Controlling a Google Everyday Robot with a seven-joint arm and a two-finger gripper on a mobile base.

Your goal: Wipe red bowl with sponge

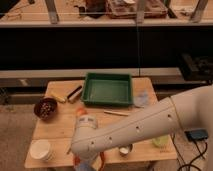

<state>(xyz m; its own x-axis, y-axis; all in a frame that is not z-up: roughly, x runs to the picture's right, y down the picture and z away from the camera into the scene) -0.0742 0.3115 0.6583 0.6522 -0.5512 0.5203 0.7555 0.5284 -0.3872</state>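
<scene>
The red bowl (pixel 102 161) sits at the table's front edge, left of centre. Only part of its orange-red rim shows beside my arm. My gripper (pixel 86 165) hangs down from the white wrist (pixel 87 134) right over the bowl, at the bottom edge of the camera view. A pale blue-grey patch under the wrist may be the sponge; I cannot tell for sure. My white arm (pixel 150 122) stretches from the right across the front of the table and hides most of the bowl.
A green tray (pixel 107 90) stands at the back centre. A dark bowl of nuts (pixel 45 108) is at left, a white bowl (pixel 41 149) at front left, a metal cup (pixel 125 150) and a small pale green bowl (pixel 161 141) at front right. A flat pale blue piece (pixel 141 98) lies right of the tray.
</scene>
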